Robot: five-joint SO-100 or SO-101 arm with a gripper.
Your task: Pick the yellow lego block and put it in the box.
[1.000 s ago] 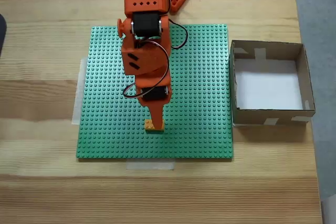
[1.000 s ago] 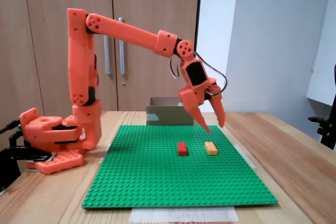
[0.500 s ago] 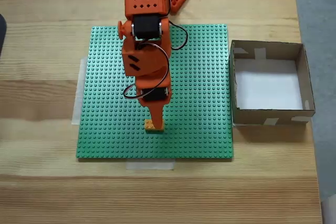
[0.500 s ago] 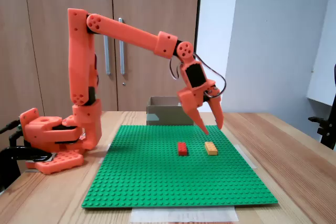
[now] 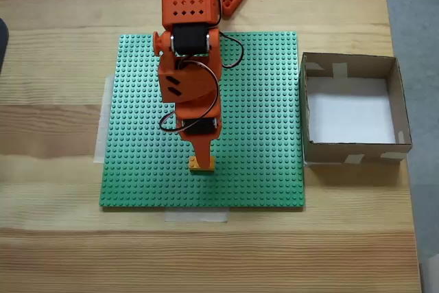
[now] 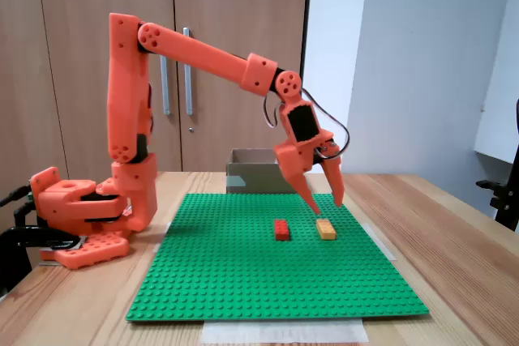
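Hovering low at frame centre, the gripper [image 6: 327, 205] spreads its jaws to straddle the yellow lego block [image 6: 325, 229], the box [image 6: 253, 177] waiting behind.

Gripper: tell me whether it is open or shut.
Open. In a fixed view from the side, the gripper hangs just above the yellow lego block, its two fingers spread apart and holding nothing.

No legible text or markings.
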